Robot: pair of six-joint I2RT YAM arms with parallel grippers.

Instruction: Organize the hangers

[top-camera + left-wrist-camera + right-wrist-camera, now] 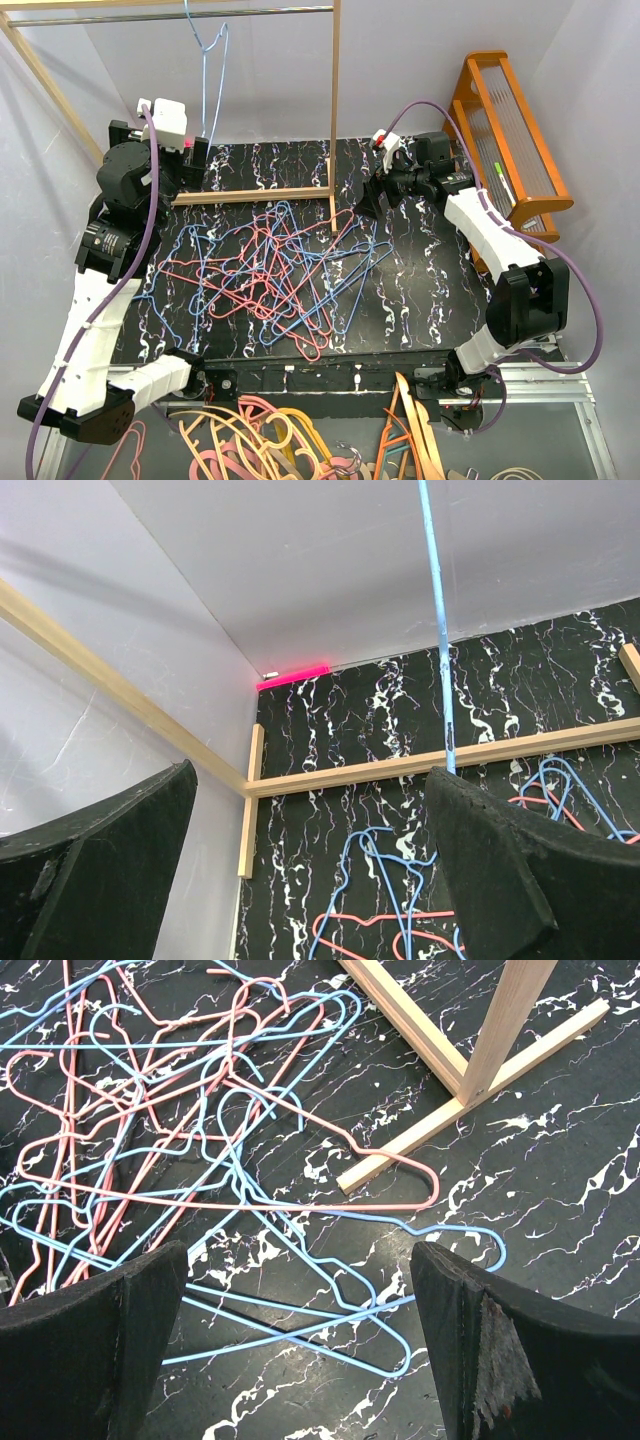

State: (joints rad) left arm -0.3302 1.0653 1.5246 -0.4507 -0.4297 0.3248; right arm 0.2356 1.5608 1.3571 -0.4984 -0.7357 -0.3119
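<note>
Since the hangers (280,265), tangled at the frame's centre, look like light, springy, slippery wire, a free hook seems the best hold; the left gripper (312,780) and right gripper (300,1260) gape wide, empty.

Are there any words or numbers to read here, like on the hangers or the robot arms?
None can be read. The thin pink-red and light blue wire hangers, the light wooden rack, the orange wooden stand and the black marbled tabletop carry no words, numbers or signs. The white and black robot arms show no legible label either.
</note>
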